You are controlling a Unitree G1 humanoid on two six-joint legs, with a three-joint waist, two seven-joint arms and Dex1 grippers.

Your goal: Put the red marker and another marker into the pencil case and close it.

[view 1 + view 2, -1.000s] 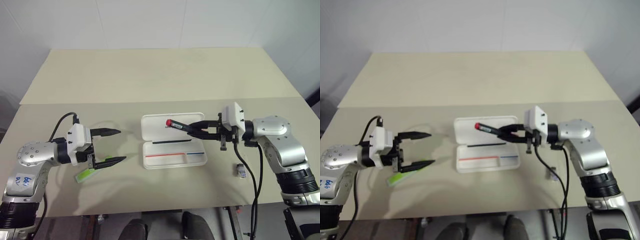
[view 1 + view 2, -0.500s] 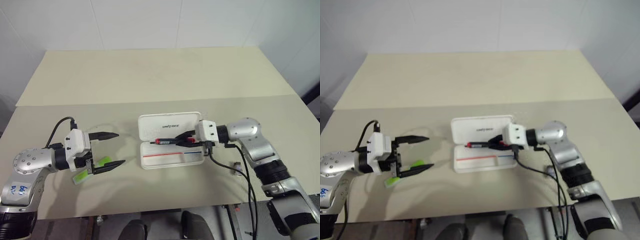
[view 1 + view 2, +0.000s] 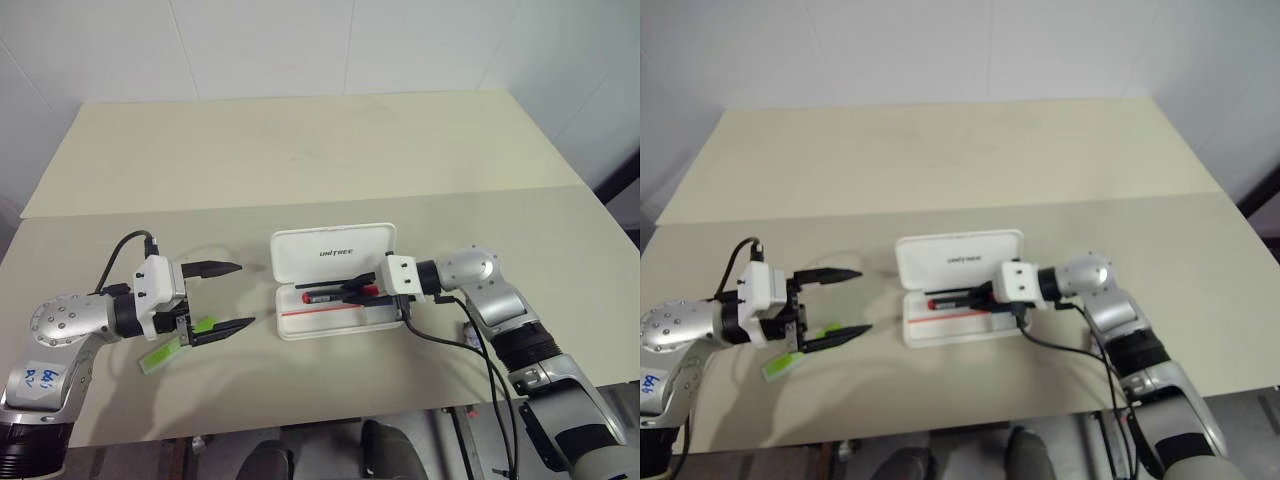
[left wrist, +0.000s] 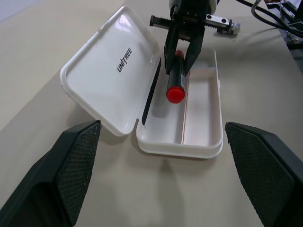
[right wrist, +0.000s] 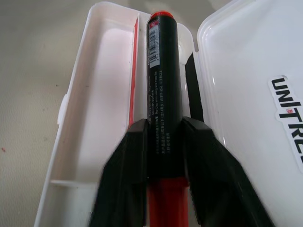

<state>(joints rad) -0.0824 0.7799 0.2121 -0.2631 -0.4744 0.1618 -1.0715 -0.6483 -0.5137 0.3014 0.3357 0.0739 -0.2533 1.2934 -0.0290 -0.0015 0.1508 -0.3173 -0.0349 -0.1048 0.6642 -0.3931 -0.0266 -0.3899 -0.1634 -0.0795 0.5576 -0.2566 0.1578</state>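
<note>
Your right gripper [image 3: 352,290] reaches in from the right of the case [image 3: 336,283], arm bent low over the table [image 3: 300,160], fingers pointing left along the tray. Its two fingers [image 5: 124,170] sit on either side of the red marker [image 3: 335,295], which lies lengthwise over the tray, just in front of the hinge; the right wrist view shows the barrel between them with no visible gap, but you cannot tell from the pictures whether they are clamped or loosening. The case lies open, its lid [image 3: 333,252] tipped back away from you with the UNITREE print showing. Your left gripper [image 3: 228,297] hangs well to the left of the case, held about level and pointing toward it, its fingers spread wide and holding nothing. The green marker [image 3: 177,342] lies on the table to the left of the case, partly under that gripper's lower finger. A second ago the right gripper held the red marker up over the lid, tip angled upward; it has since come down and in, so the marker now runs along the tray. The left gripper has kept its wide spread and its place beside the green marker throughout.
</note>
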